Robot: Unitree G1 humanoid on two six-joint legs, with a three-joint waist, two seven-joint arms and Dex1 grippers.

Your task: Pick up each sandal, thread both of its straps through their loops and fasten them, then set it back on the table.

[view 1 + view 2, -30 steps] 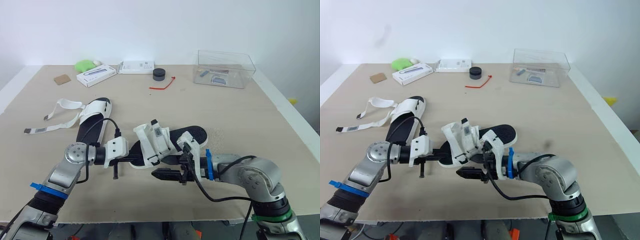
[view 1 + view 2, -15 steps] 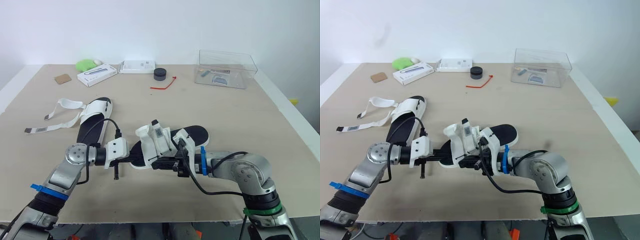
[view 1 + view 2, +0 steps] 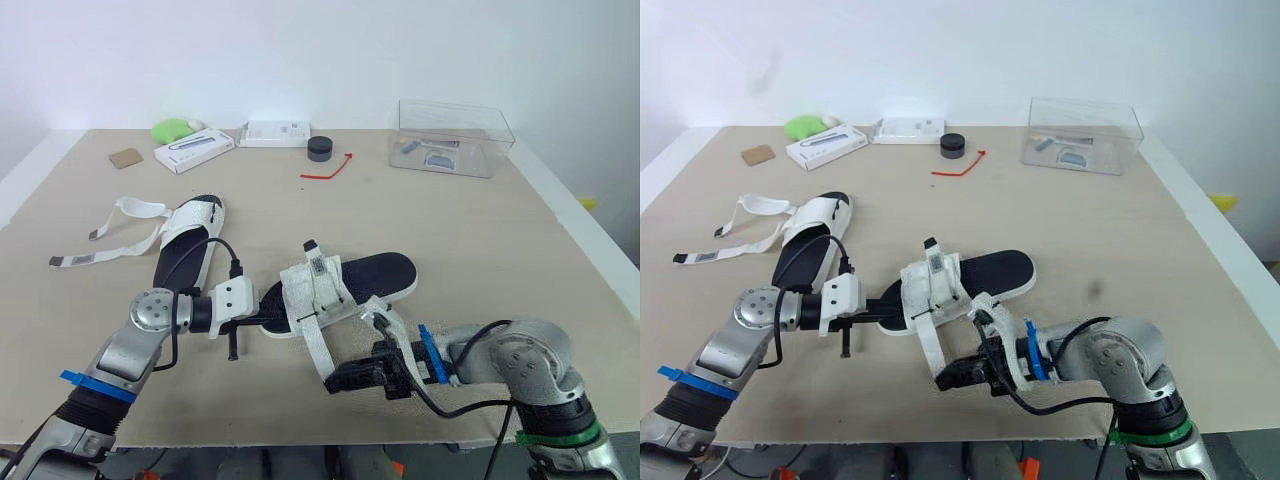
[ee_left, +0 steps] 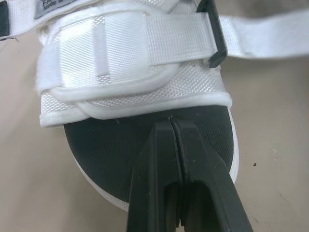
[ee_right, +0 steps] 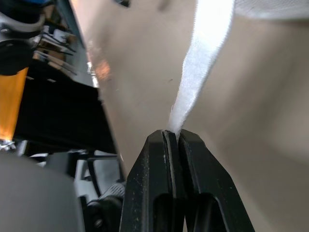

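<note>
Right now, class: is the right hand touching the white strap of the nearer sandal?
Touching. In the right wrist view the right hand is shut on the end of the white strap, with no gap between them.

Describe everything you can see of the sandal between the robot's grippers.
The sandal has a black footbed, a white sole edge and white woven straps. It sits at the front middle of the table; whether it is lifted cannot be told. The left gripper is shut on nothing, over the footbed at one end. A strap passes through a black loop beside the upper, and its loose length runs toward the table's front edge, its end pinched by the right gripper.
</note>
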